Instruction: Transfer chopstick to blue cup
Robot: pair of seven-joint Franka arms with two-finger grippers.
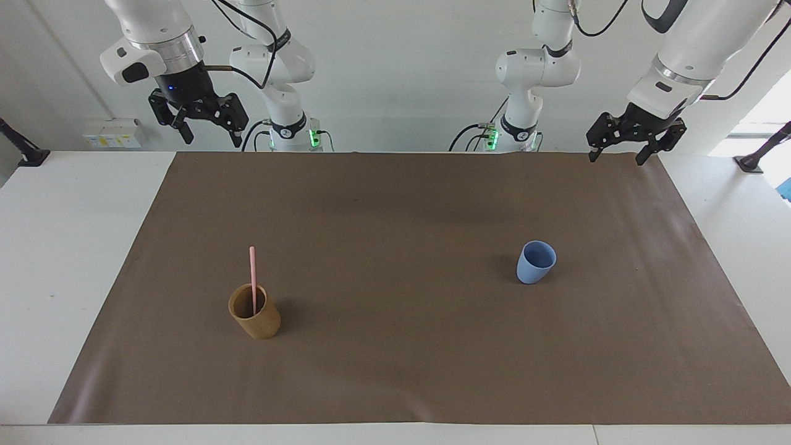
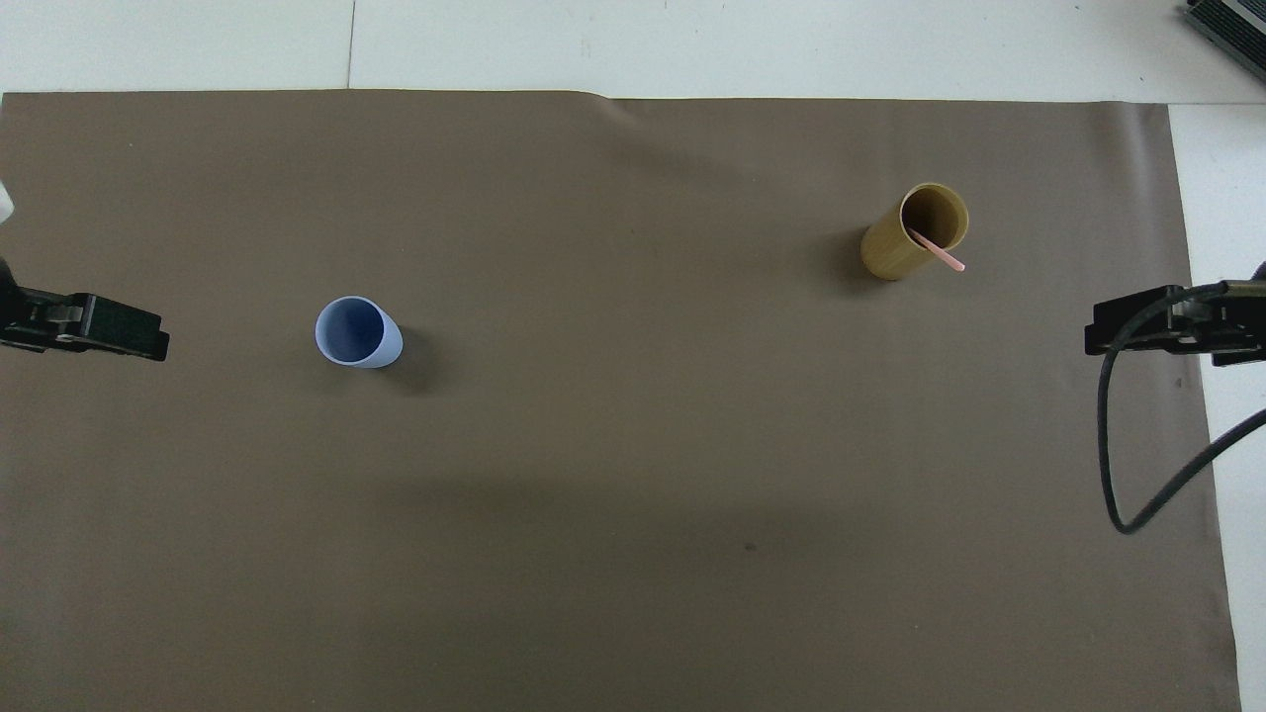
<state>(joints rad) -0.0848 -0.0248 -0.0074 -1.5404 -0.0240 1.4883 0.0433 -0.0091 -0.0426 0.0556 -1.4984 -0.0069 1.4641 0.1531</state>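
A pale-pink chopstick (image 1: 253, 278) (image 2: 936, 251) stands upright in a tan-brown wooden cup (image 1: 255, 312) (image 2: 902, 235) toward the right arm's end of the table. The small light-blue cup (image 1: 535, 262) (image 2: 356, 332) stands upright with nothing in it toward the left arm's end, a little nearer to the robots than the wooden cup. My left gripper (image 1: 618, 154) (image 2: 138, 341) hangs open, high over the mat's left side. My right gripper (image 1: 210, 135) (image 2: 1113, 331) hangs open and high over the mat's right side. Both arms wait, holding nothing.
A brown mat (image 1: 395, 346) (image 2: 633, 514) covers most of the white table (image 1: 62, 247). A black cable (image 2: 1118, 445) loops down from the right arm. The two arm bases (image 1: 290, 133) stand at the table's edge.
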